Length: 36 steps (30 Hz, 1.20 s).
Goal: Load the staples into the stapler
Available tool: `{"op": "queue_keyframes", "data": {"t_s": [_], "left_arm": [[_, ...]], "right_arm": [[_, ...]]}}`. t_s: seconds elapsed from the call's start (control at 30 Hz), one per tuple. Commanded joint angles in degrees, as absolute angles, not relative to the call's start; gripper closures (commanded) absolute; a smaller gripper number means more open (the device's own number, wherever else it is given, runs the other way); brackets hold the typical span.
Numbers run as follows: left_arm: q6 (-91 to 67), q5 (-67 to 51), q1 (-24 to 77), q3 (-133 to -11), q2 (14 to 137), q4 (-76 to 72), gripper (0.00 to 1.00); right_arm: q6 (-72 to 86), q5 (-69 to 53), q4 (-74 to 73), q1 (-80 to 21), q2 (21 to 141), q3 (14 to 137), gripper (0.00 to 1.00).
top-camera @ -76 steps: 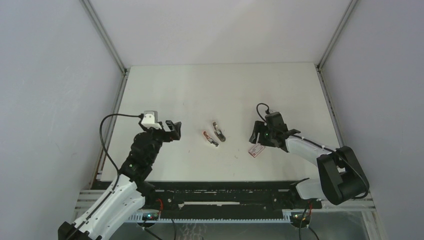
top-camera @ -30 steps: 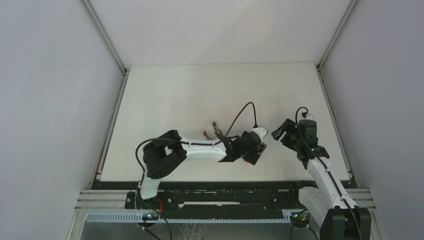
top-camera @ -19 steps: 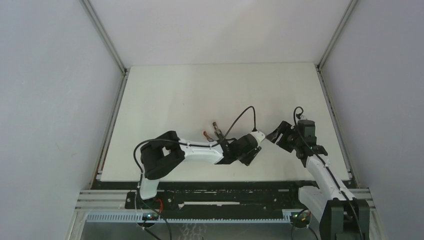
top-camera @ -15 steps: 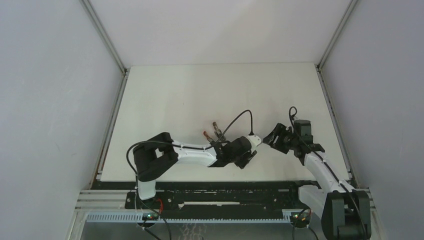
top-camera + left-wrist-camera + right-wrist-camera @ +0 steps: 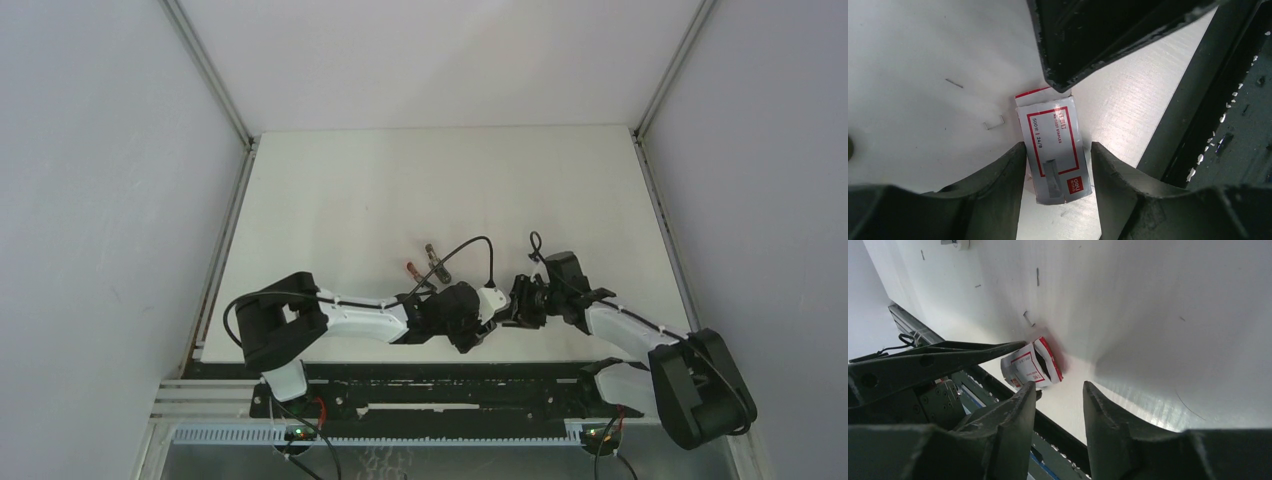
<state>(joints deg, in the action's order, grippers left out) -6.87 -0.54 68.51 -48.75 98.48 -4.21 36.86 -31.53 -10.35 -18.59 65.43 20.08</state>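
Low in the overhead view, just right of centre, two grippers meet over a small white-and-red box [image 5: 1053, 131] lying flat on the table [image 5: 400, 180] by its near edge. The left gripper [image 5: 1058, 149] has its jaws open, one finger on each side of the box. The right gripper [image 5: 1059, 386], jaws also open, comes in from the opposite side, one fingertip close to the box's flap end. A few loose staples [image 5: 994, 122] lie scattered nearby. Further up, near the frame's centre, the stapler [image 5: 411, 268] and another small item [image 5: 436, 262] lie side by side, just beside the left arm [image 5: 360, 312], apart from both grippers.
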Motion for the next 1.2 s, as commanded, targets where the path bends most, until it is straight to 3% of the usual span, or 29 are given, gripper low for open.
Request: {"op": "queue_keyframes", "data": {"t_s": [0.0,0.53,0.93,1.1,1.17], "left_arm": [[-4.97,-2.58,68.64,-47.61,97.03,-4.71,0.46],[-4.12,-1.21,68.67,-47.90,97.19,-3.97,0.52],[-4.04,-0.90,68.65,-47.93,97.21,-3.67,0.51],[-3.91,-0.67,68.65,-48.02,97.32,-3.54,0.51],[-3.68,-0.54,68.65,-48.06,97.42,-3.39,0.51]], "right_arm": [[39.17,-32.94,-3.07,-19.52,68.17,20.09,0.65],[38.41,-35.10,0.22,-20.98,74.79,20.22,0.83],[37.25,-36.65,-1.17,-22.72,74.43,20.29,0.87],[36.60,-36.04,-0.90,-22.91,74.79,20.29,1.00],[36.06,-35.63,-1.28,-22.81,74.88,20.47,1.00]]}}
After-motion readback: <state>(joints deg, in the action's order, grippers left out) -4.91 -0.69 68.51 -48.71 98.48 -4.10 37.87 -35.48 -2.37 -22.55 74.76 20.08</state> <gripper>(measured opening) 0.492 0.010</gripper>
